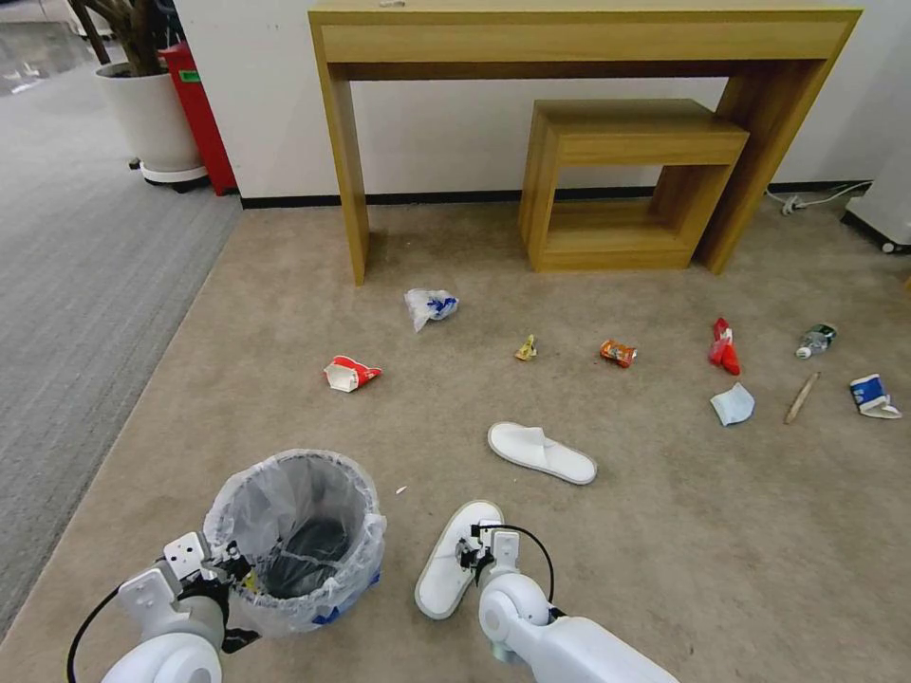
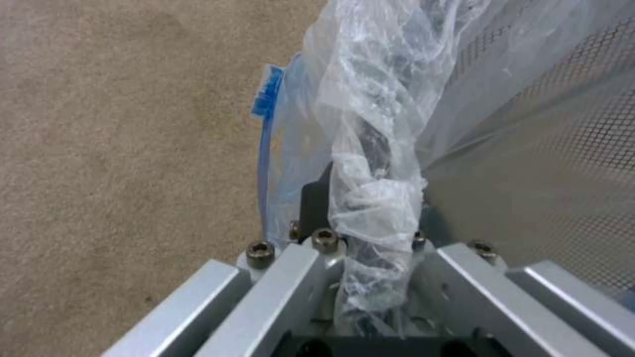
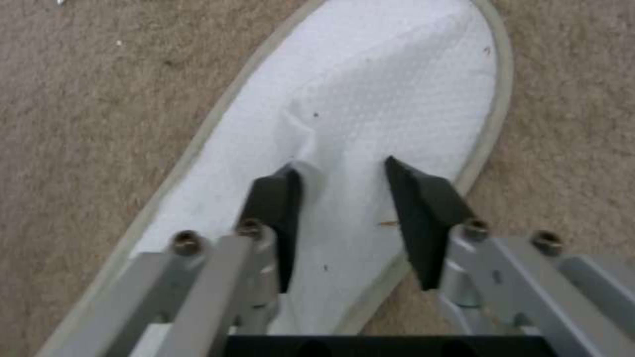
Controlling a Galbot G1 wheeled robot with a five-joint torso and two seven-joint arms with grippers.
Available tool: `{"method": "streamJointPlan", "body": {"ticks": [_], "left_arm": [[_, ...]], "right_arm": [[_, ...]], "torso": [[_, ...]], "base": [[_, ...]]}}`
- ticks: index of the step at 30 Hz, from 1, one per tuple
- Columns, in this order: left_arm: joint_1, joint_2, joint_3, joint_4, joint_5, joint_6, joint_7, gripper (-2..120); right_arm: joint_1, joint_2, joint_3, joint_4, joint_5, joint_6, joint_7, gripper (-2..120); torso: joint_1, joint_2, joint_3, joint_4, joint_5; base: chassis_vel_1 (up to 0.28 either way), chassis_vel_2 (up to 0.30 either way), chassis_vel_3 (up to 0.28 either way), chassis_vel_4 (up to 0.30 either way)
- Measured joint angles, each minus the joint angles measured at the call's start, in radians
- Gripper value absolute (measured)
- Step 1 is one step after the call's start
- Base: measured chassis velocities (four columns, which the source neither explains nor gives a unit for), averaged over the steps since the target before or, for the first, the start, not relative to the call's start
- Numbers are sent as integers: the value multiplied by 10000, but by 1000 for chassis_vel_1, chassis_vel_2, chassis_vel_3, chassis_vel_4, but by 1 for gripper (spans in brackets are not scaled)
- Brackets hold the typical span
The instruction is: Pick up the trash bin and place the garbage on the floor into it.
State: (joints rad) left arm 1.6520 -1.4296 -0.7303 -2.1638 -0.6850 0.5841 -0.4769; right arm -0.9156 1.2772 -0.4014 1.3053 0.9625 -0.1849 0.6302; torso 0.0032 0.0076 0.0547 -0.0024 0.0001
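A bag-lined trash bin (image 1: 296, 541) stands on beige carpet (image 1: 285, 313), its rim clamped by the left gripper (image 2: 370, 218). Just beside it lies a white slipper (image 3: 370, 114), with the right gripper (image 3: 341, 183) partly closed, fingertips touching it.

The robot's arms are glossy white with rounded joints, each looped by a thin black cable, and end in silver-grey metal brackets with hex-head screws carrying the left gripper (image 1: 231, 566) and the black, wedge-shaped fingers (image 3: 423, 208) of the right gripper (image 3: 341, 171).
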Motion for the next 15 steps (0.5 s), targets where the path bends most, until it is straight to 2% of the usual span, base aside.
{"method": "streamJointPlan", "body": {"ticks": [2, 15], "left_arm": [[-6, -32, 51, 0, 14, -10, 11, 0], [-18, -98, 120, 20, 165, -79, 78, 0]], "right_arm": [[-13, -57, -8, 8, -58, 17, -37, 23], [-203, -475, 19, 295, -445, 181, -316, 0]], "torso": [[0, 1, 0, 0, -1], [0, 0, 0, -1, -1]], "base": [[0, 0, 0, 0], [0, 0, 0, 0]]}}
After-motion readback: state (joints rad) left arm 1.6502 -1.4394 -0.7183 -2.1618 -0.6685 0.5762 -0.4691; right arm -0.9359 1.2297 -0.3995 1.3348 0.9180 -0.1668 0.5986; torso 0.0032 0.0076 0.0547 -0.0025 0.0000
